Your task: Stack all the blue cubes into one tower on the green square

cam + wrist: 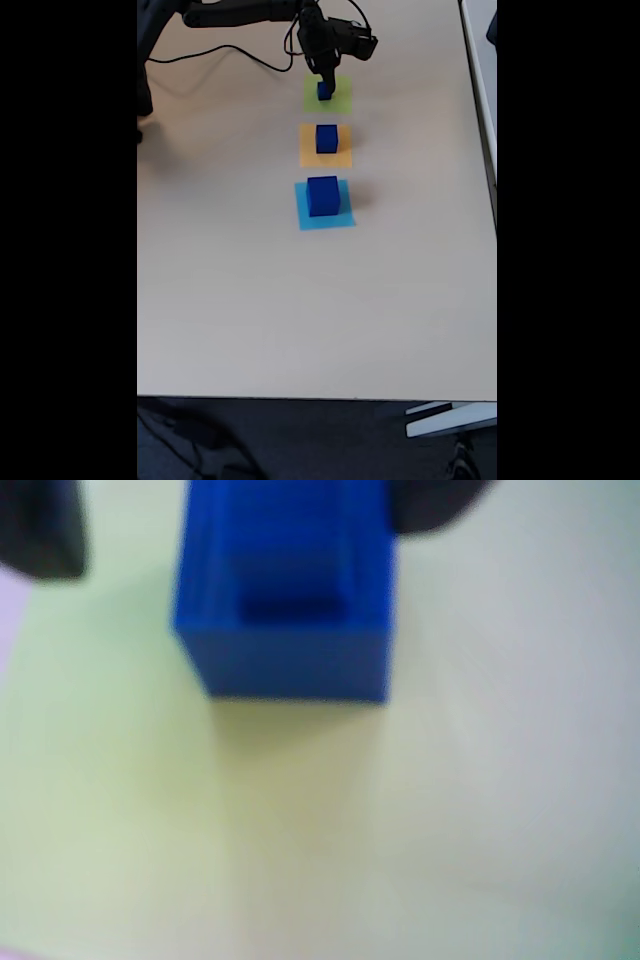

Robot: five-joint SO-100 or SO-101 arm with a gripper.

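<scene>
Claw at 12 o'clock end of surface, poised over green square. Wrist view: dark fingers flank small blue cube, apparently apart from its sides; claw part open, not yet holding it. Small cube sits on green square. Medium cube on orange square toward 6 o'clock; large cube on light-blue square beyond. Step judged: handling small cube on green. Tower not begun; largest-first order would need small cube cleared.
</scene>
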